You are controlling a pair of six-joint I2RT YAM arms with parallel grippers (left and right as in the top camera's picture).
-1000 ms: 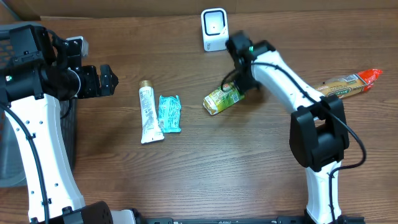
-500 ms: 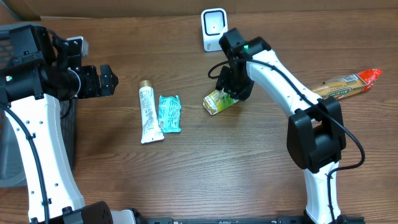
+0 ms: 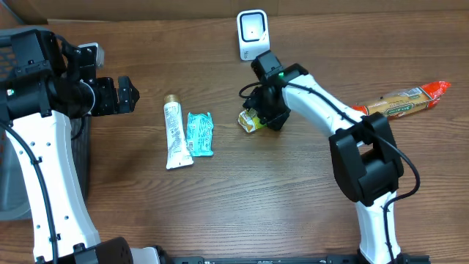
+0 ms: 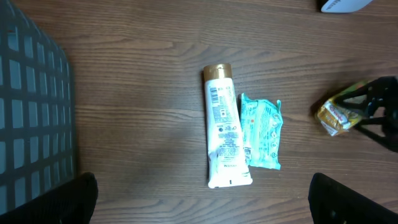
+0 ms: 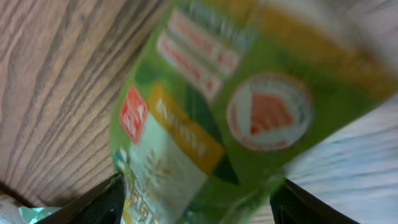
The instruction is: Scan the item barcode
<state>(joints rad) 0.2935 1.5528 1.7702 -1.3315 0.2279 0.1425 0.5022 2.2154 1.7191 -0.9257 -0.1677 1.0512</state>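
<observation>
The right wrist view is filled by the green and yellow packet (image 5: 205,106). It is blurred and tilted, its print too smeared to read, and the dark fingertips (image 5: 109,196) of the right pincer (image 3: 265,117) sit in the two lower corners. From overhead only the packet's left end shows, lying on the surface (image 3: 242,213) near the white scanner (image 3: 252,33), on the robot's side of it. The pincer covers the rest. I cannot tell whether the jaws press on the packet or merely straddle it.

The left wrist view looks down on a white tube (image 4: 222,127) with a gold cap and a teal packet (image 4: 261,132) lying side by side, touching, with a dark mesh basket (image 4: 31,112) at its left edge. The left pincer (image 3: 124,94) hangs released, jaws spread wide, well apart from every item.

The surface is brown wood grain. A long orange-tipped packet (image 3: 401,102) lies at the right, its near end hidden behind the right arm.
</observation>
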